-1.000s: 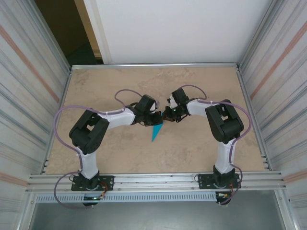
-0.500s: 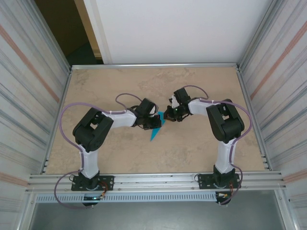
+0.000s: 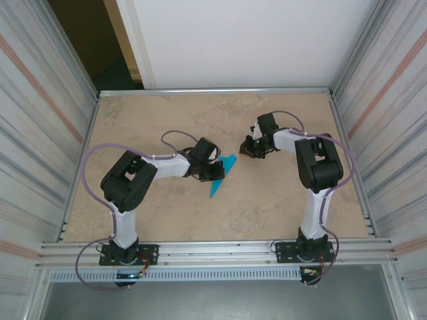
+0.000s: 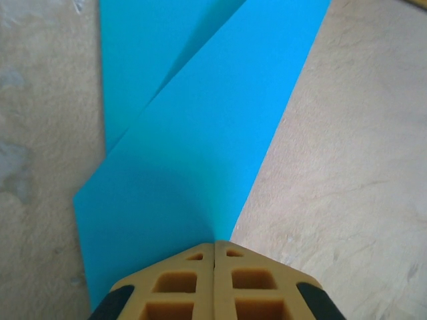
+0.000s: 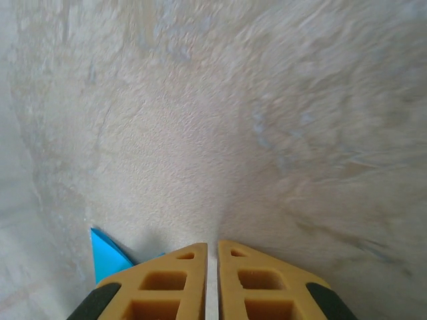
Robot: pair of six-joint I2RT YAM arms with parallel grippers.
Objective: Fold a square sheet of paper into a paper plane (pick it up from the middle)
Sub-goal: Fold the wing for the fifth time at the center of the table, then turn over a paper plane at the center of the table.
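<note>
Your plane [image 3: 218, 185] lies near the middle of the table [image 3: 167, 220], a narrow teal dart. Its point faces the arm bases and its wide end faces away from them. In the left wrist view, a crease runs along it where one layer overlaps another.

Your left gripper [image 3: 215, 171] sits at the plane's left edge, about midway along its length. In its wrist view the pads [image 4: 180, 283] are pressed tight together, and the teal paper runs out from right at their seam. You have the plane pinched there, low against the table.

Your right gripper [image 3: 249, 151] is just beyond the plane's wide end, near it but apart from it. In its wrist view the pads [image 5: 257, 283] stand a sliver apart with nothing between them and bare tabletop ahead. One teal corner of the plane [image 5: 105, 259] shows just beside the left pad.
</note>
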